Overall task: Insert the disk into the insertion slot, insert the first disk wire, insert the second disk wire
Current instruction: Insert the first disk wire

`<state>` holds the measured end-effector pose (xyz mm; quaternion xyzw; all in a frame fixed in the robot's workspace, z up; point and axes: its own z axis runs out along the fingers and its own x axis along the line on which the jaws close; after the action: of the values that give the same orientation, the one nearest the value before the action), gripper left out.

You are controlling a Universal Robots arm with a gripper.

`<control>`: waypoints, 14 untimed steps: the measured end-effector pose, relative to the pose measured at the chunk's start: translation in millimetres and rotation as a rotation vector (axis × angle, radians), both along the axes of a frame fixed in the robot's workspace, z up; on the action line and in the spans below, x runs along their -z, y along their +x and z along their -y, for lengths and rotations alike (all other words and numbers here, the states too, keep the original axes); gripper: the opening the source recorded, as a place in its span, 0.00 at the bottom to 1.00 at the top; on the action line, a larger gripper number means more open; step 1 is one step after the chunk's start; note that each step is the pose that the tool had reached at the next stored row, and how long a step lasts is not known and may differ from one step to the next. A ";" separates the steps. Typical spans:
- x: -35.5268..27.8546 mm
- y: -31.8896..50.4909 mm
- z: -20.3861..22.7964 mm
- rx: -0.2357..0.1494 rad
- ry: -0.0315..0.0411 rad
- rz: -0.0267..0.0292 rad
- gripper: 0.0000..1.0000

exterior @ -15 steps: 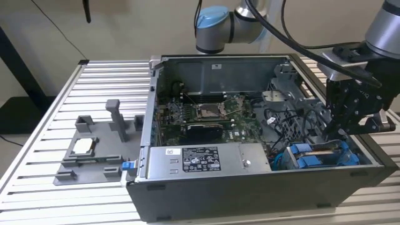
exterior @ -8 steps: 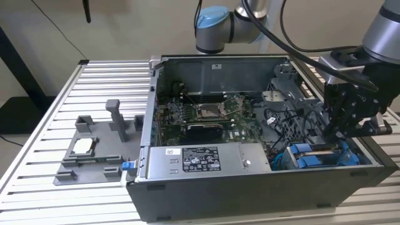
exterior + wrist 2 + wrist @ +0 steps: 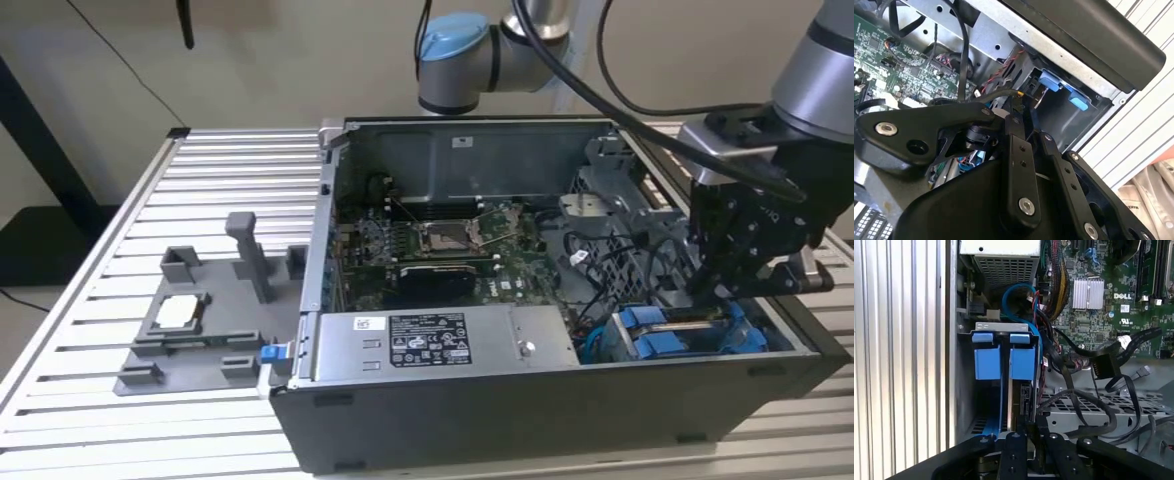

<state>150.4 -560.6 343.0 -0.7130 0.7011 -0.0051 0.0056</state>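
The disk (image 3: 687, 326) sits down in the insertion slot (image 3: 785, 350) at the case's corner on the exterior view's right, with its blue carrier tabs (image 3: 1023, 362) standing at the cage mouth. My gripper (image 3: 727, 292) hangs right over that cage, its fingers (image 3: 1015, 450) drawn close together. A black disk wire (image 3: 1004, 93) with yellow strands at its end runs to the fingertips beside the blue tabs (image 3: 1050, 80); the grip point itself is hidden. Another black flat connector (image 3: 1104, 367) lies loose on the metal bracket nearby.
The open case holds a motherboard (image 3: 441, 240) and a silver power-supply box (image 3: 427, 345) at the front. Loose black cables (image 3: 1089, 415) crowd the space beside the cage. A grey fixture tray (image 3: 200, 330) with posts lies on the slatted table (image 3: 94, 290).
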 end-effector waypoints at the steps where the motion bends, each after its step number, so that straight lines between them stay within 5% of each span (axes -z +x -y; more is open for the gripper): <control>1: 0.3 0.2 0.0 0.000 0.0000 0.0000 0.19; 14: 4.2 1.3 0.0 0.000 -0.0001 0.0000 0.19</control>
<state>151.7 -560.6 338.8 -0.7130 0.7011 -0.0051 0.0055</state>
